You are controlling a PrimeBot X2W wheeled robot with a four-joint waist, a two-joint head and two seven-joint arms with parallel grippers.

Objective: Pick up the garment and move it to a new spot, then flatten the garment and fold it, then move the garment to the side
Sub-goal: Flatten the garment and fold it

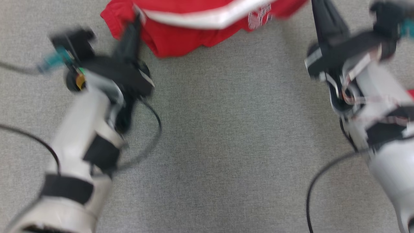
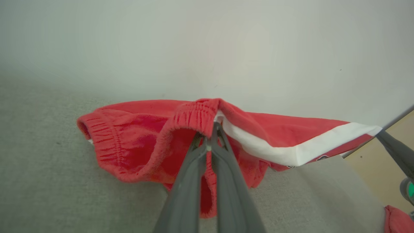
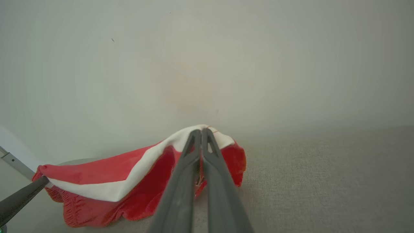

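The garment (image 1: 207,22) is a pair of red shorts with a white side stripe, stretched across the far edge of the grey surface. In the blurred head view my left gripper (image 1: 137,19) meets its left end and my right gripper (image 1: 315,5) its right end. The left wrist view has my left gripper (image 2: 210,129) shut on the elastic waistband, the garment (image 2: 145,142) sagging to the surface below. In the right wrist view my right gripper (image 3: 201,131) is shut on the white-striped edge of the garment (image 3: 106,181).
The grey cloth-covered surface (image 1: 226,145) spreads wide in front of me. Black cables (image 1: 152,129) trail from both arms. A pale wall (image 2: 207,48) rises just behind the garment. Another bit of red cloth (image 2: 397,220) lies at the right.
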